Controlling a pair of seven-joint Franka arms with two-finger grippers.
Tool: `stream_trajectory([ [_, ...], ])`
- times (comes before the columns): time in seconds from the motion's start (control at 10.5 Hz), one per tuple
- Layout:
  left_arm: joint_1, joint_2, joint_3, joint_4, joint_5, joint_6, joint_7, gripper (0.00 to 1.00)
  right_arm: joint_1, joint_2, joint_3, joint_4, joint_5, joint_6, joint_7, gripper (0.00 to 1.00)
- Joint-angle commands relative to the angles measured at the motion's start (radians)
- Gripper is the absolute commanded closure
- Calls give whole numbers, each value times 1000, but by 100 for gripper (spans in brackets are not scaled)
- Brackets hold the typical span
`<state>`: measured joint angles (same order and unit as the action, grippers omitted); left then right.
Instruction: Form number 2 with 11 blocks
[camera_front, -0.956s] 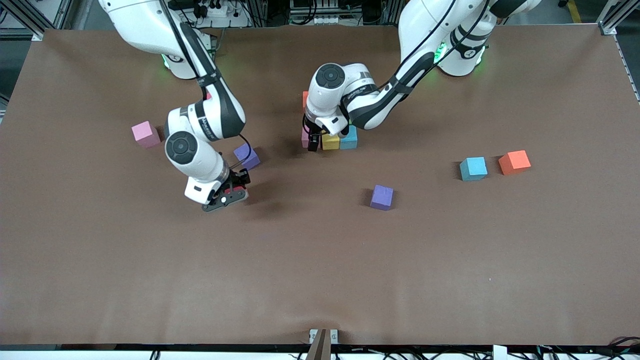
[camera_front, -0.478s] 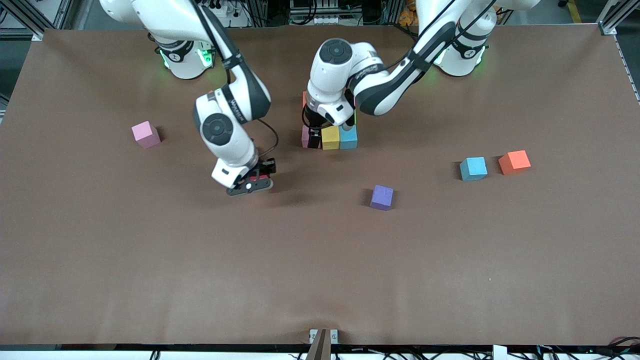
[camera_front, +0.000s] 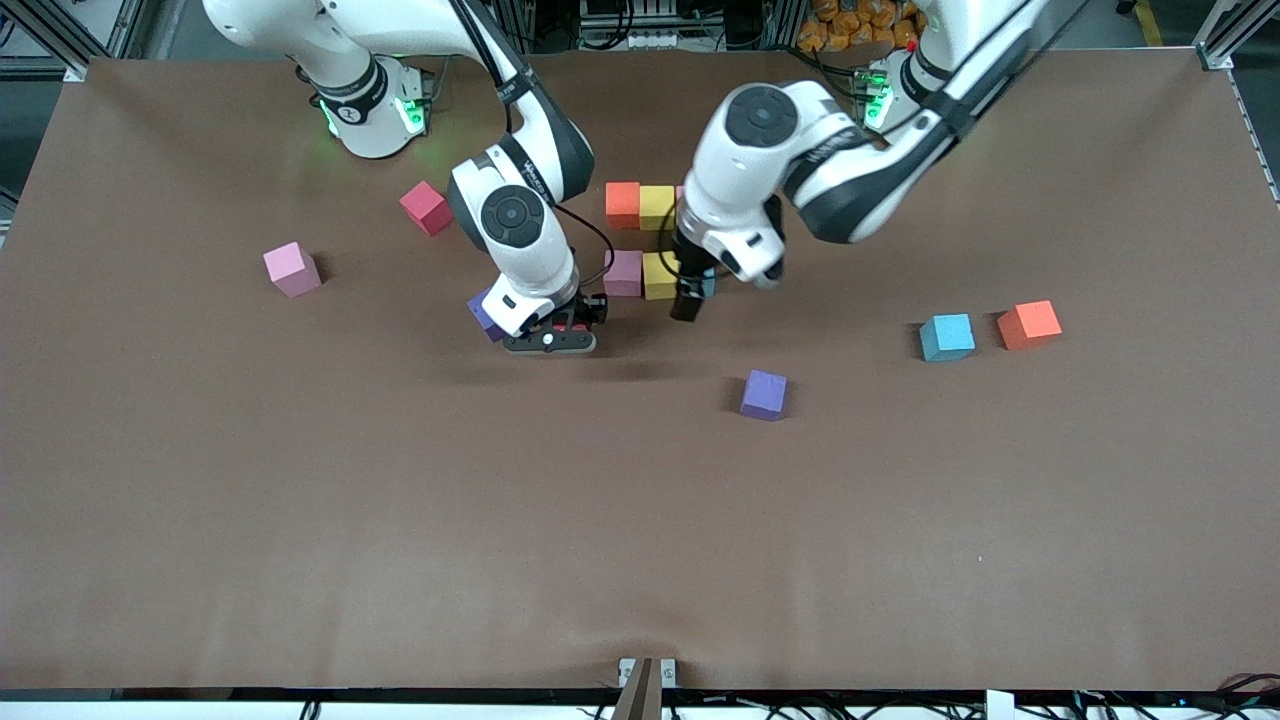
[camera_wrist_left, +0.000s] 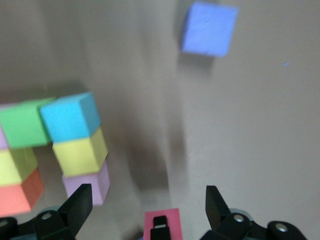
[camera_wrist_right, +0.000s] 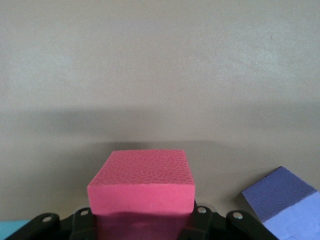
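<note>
- The number 2 (camera_front: 650, 240) stands part-built: orange and yellow cubes in its upper row, pink, yellow and light blue in the row nearer the camera, green between.
- The right gripper (camera_front: 560, 330) pinches a red block (camera_wrist_right: 142, 187), just beside that nearer row.
- The left gripper (camera_front: 690, 295), spread and empty, hangs over the light blue end.
- Judged next: set the red block squarely against the pink cube.

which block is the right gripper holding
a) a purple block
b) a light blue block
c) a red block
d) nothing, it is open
c: the right wrist view shows the right gripper shut on a red block, and in the front view it hangs beside the pink and yellow blocks of the unfinished figure.
</note>
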<state>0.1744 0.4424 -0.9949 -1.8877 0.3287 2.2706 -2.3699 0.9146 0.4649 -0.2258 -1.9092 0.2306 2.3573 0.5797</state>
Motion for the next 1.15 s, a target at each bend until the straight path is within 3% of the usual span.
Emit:
stream_trajectory([
  [0.0,89,2,-21,15,-8,-43,211,0,36,98,-4,106,13,-7,107,100],
  [0.19,129,19,-18,16,-5,-43,428,0,52,162,-4,163,13,-6,120,100],
  [0.38,125,32,33,41,-3,-43,695,0,69,221,17,217,10,-9,106,100],
  [0.76,106,159,84,165,4,-46,1123,0,72,221,51,210,13,-42,69,100],
  [0.86,93,167,108,165,6,-51,1226,0,76,218,51,208,12,-77,68,100],
  [1.05,-35,183,238,192,12,-52,1343,0,76,210,51,199,10,-79,57,100],
])
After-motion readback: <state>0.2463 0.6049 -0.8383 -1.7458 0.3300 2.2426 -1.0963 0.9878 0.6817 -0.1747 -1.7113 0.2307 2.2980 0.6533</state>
